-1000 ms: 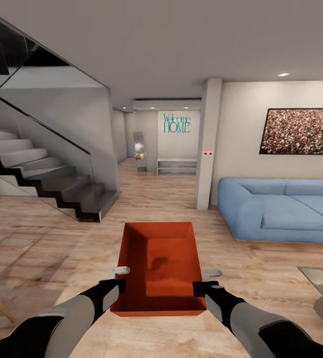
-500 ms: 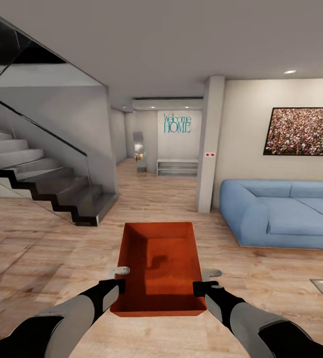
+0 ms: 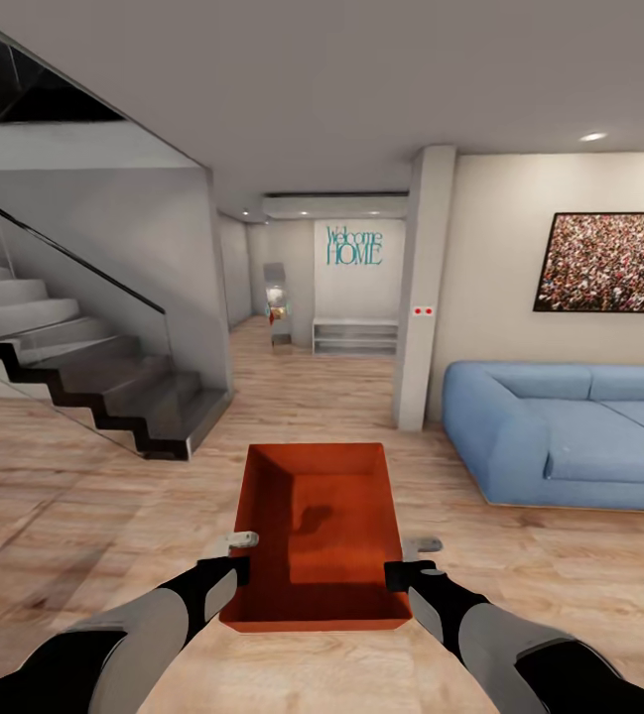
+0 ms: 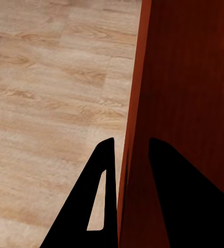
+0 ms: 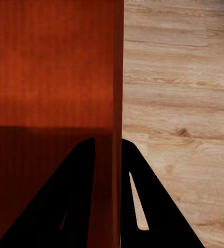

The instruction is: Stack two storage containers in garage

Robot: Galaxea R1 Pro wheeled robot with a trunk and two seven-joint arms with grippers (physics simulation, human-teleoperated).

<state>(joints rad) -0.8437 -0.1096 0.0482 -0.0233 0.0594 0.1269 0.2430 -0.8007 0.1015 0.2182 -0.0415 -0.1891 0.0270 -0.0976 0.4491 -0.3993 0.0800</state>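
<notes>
Cut off, covered, or too small to read

The sofa (image 3: 570,431) and framed picture (image 3: 609,263) run off the head view's right edge, the stairs (image 3: 73,367) off its left. The small things at the far end of the hall (image 3: 278,302) are too small to tell. The bin (image 3: 317,531) covers the floor (image 3: 113,496) beneath it.

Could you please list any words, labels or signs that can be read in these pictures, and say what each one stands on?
"Welcome HOME": teal lettering on the far hallway wall.
The framed picture above the sofa carries a speckled pattern, no readable text.
The storage container bears no label.
</notes>
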